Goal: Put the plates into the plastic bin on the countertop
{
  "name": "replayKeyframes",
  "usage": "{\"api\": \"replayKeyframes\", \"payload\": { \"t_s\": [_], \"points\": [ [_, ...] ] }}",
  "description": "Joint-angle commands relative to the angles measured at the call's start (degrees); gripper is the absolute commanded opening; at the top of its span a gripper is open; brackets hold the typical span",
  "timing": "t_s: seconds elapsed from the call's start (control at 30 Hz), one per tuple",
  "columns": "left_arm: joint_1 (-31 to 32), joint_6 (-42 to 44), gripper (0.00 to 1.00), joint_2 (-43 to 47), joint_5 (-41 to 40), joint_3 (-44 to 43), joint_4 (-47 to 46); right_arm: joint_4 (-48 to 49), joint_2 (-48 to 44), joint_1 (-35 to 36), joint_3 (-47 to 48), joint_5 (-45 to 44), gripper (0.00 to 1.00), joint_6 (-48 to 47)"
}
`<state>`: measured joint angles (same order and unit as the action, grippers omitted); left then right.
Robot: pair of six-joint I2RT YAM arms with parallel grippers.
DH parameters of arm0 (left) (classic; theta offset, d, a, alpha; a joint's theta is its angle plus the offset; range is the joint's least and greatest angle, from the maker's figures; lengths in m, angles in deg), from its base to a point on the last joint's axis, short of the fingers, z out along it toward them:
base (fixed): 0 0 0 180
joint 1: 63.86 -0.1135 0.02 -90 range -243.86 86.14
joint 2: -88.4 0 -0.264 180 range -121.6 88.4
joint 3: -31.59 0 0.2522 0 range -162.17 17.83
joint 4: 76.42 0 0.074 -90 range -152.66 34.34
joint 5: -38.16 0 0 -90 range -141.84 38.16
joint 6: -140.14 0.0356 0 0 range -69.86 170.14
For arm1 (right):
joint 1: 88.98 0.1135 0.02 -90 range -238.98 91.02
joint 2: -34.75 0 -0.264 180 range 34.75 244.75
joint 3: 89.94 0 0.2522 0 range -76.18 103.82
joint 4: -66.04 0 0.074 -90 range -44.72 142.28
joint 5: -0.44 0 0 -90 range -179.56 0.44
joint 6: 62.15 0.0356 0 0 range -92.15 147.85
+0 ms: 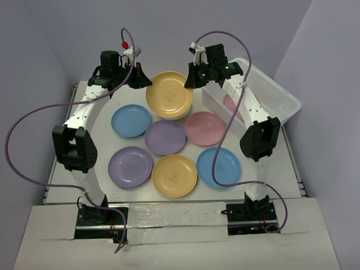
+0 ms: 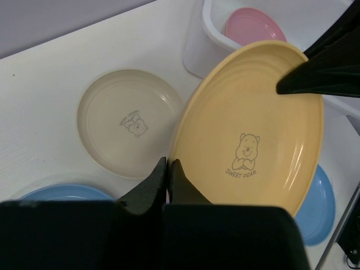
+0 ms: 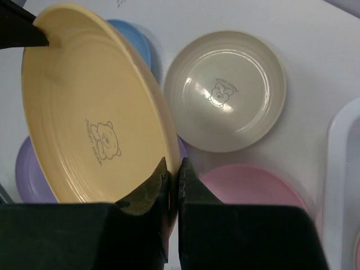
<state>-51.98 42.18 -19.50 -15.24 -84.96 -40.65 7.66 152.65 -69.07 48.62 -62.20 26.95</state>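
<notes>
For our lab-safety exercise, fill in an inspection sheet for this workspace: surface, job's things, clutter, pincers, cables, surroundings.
Surface: white table, plates spread across it.
Job's things: yellow plate off the table, tilted; beige plate below it; pink plate in bin; six plates flat on table.
Clutter: nothing seen.
Pincers: left pincer and right pincer shut on yellow plate's rim, opposite sides.
Cables: purple; left cable and right cable loop loosely.
Surroundings: plain grey walls.

The left gripper [image 2: 169,169] clamps the left rim of the tilted yellow plate [image 2: 247,124]. A beige plate [image 2: 126,121] lies beneath it; the bin [image 2: 195,49], far right, holds a pink plate [image 2: 253,25].
</notes>
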Motion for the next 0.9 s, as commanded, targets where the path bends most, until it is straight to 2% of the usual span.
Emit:
{"api": "replayKeyframes", "payload": {
  "t_s": [0.0,0.03,0.07,0.1,0.13,0.17,0.2,0.27,0.3,0.37,0.53,0.67,0.77,0.87],
  "points": [
    [0.58,-2.68,0.14,1.50,1.88,-2.82,-4.35,-1.39,-2.51,0.34,-0.76,1.46,0.00,-1.84],
    [0.60,-3.05,0.29,1.36,0.70,-2.97,-3.80,-1.35,-2.64,0.03,-0.54,1.01,0.00,-1.40],
    [0.55,-3.51,0.53,1.20,-2.40,-3.08,-3.20,-1.12,-2.95,-0.82,-0.35,0.68,0.00,-0.71],
    [0.51,-3.82,0.70,1.11,-4.76,-3.17,-2.46,-0.91,-3.21,-1.45,-0.26,0.59,0.00,-0.02],
    [0.14,-4.01,0.77,1.05,-6.43,-3.09,-1.60,-0.64,-3.76,-2.24,-0.36,0.26,0.00,0.49],
    [-0.59,-4.21,0.90,0.93,-9.68,-2.85,-0.66,-0.11,-4.86,-3.78,-0.57,-0.39,0.00,0.90],
    [-1.79,-4.72,0.99,0.88,-11.95,-2.37,0.24,0.35,-6.06,-5.80,-0.81,-1.04,0.00,1.69],
    [-4.03,-6.36,0.99,0.82,-12.87,-1.15,0.93,0.71,-7.48,-9.44,-1.84,-1.66,0.00,3.10],
    [-6.39,-8.89,0.99,0.72,-14.28,0.53,1.23,1.02,-8.70,-14.14,-2.66,-2.02,0.00,4.16],
    [-10.47,-9.67,0.99,-0.11,-14.64,1.44,2.40,1.03,-10.36,-19.06,-3.69,-1.96,0.00,4.85],
    [-14.07,-5.85,0.97,-4.24,-17.95,1.21,5.49,0.44,-11.84,-30.71,-5.99,-3.39,0.00,4.28],
    [-14.13,-2.44,0.90,-8.14,-14.09,-0.45,6.00,0.22,-11.49,-35.73,-9.73,-6.12,0.00,2.08],
    [-12.88,-1.58,0.86,-14.10,-9.93,-6.16,7.45,0.32,-10.31,-38.23,-11.97,-7.96,0.00,1.43],
    [-10.11,-1.06,0.85,-18.30,-9.65,-11.54,7.45,0.22,-8.19,-38.77,-12.39,-9.44,0.00,-0.97]
  ]
}}
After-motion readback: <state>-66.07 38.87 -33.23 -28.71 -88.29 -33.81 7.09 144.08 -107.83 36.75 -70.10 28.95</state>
